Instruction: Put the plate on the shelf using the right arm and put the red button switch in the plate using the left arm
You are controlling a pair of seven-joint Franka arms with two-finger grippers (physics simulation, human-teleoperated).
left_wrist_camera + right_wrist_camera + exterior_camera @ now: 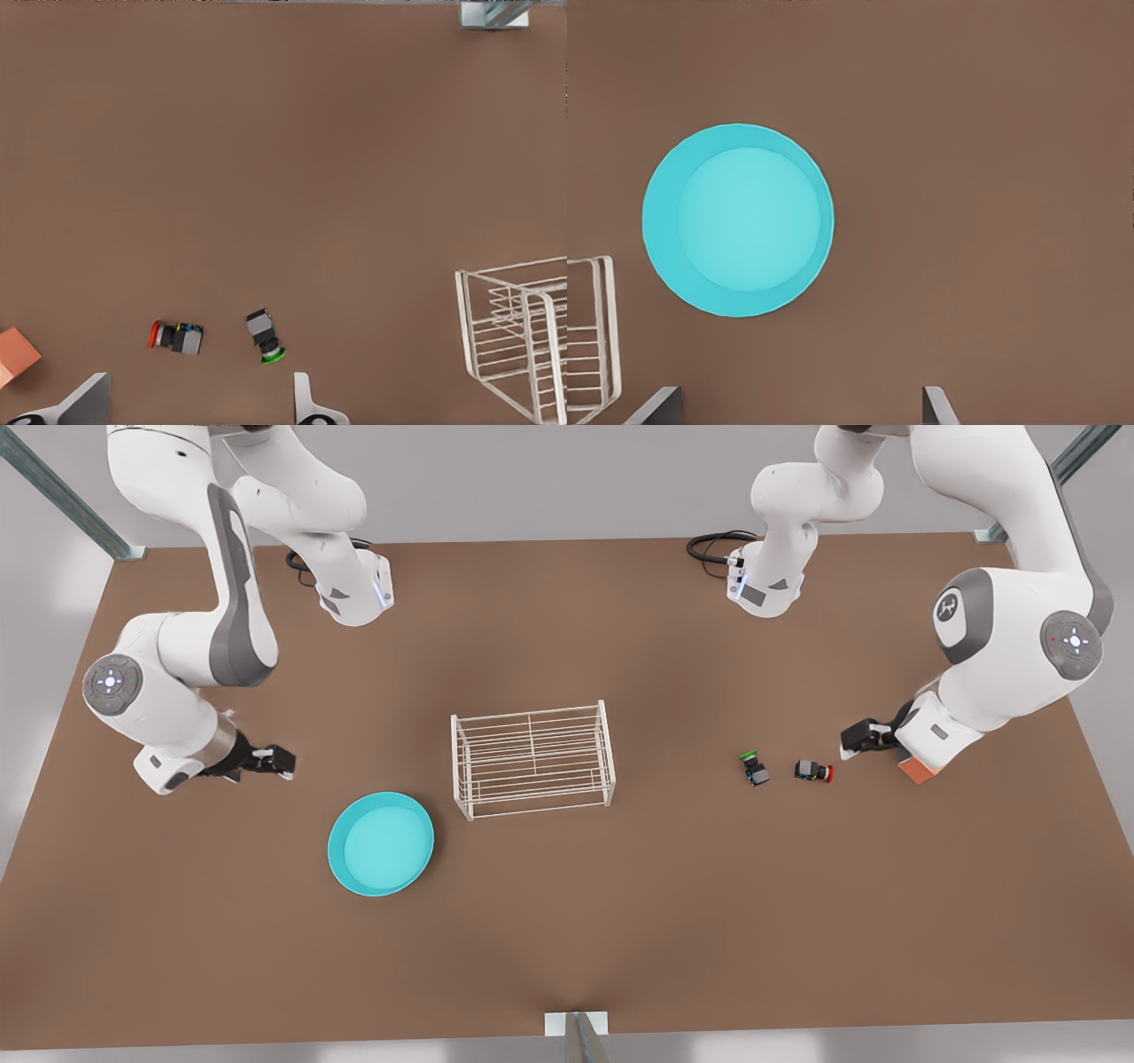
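Observation:
The turquoise plate [381,843] lies flat on the brown table, toward the front view's left of the white wire shelf [457,762]. My right gripper [275,762] hovers open up and left of the plate; its wrist view looks down on the plate [737,220] between its spread fingertips [799,394]. The red button switch [813,771] lies on its side at the front view's right. My left gripper [855,740] is open just beyond it, and its wrist view shows the switch [175,336] close to the wide-apart fingertips [201,381].
A green-capped switch [755,769] lies just beside the red one, toward the shelf. An orange cube [917,769] sits partly under the left arm's wrist. The shelf corner [523,264] shows in the left wrist view. A metal post [576,1035] stands at the table's near edge.

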